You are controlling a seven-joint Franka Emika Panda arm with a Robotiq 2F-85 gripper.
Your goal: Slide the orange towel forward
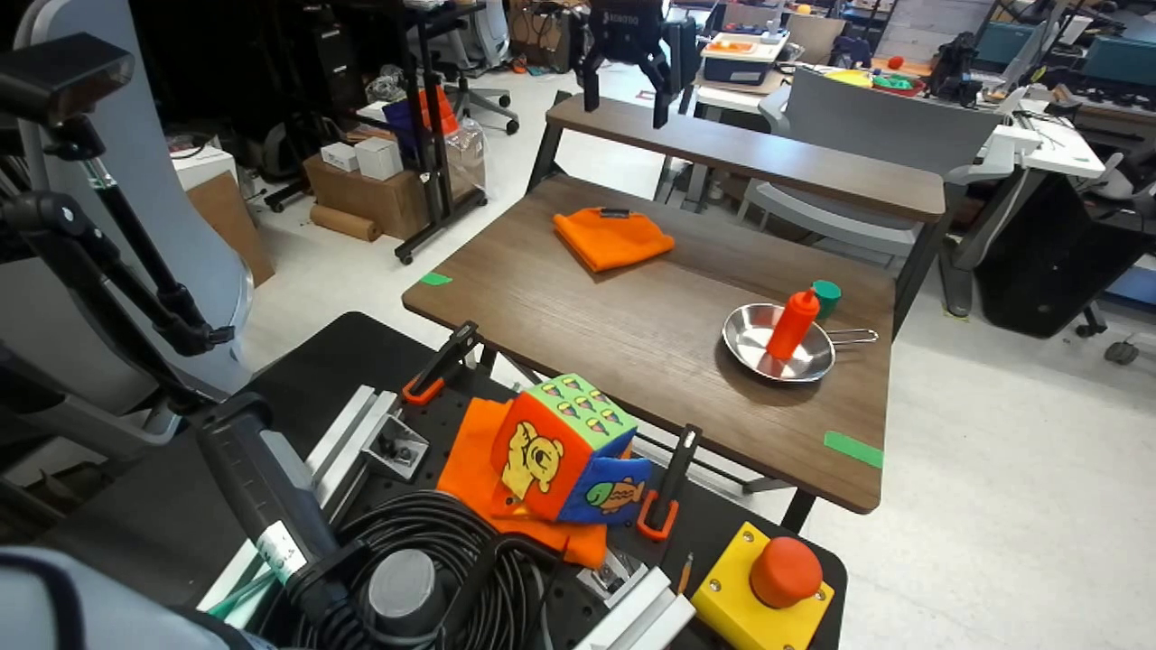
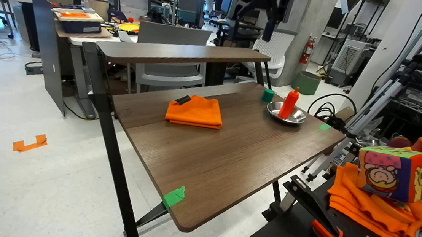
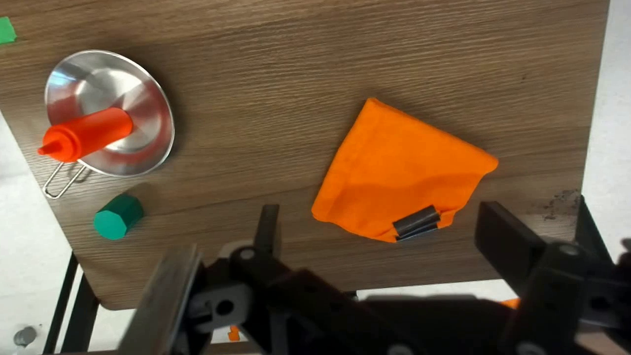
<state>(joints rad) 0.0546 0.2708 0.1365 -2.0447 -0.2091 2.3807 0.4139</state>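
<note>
Okay, surface (image 1: 578, 316) sits well below the hand (image 1: 626, 108). Orange towel (image 3: 402, 167) lies folded on it, below the hand, well apart; wrist view puts it mostly between and beyond the jaws. Should be light, soft, not fragile; probably slides easily, may bunch. I'd press on the folded layers or pinch a thick fold. Hand's jaws spread wide, nothing held or touched. Black strip (image 3: 416, 221) on towel's edge nearest the hand: likely stiffer; clip or label, can't tell.
</note>
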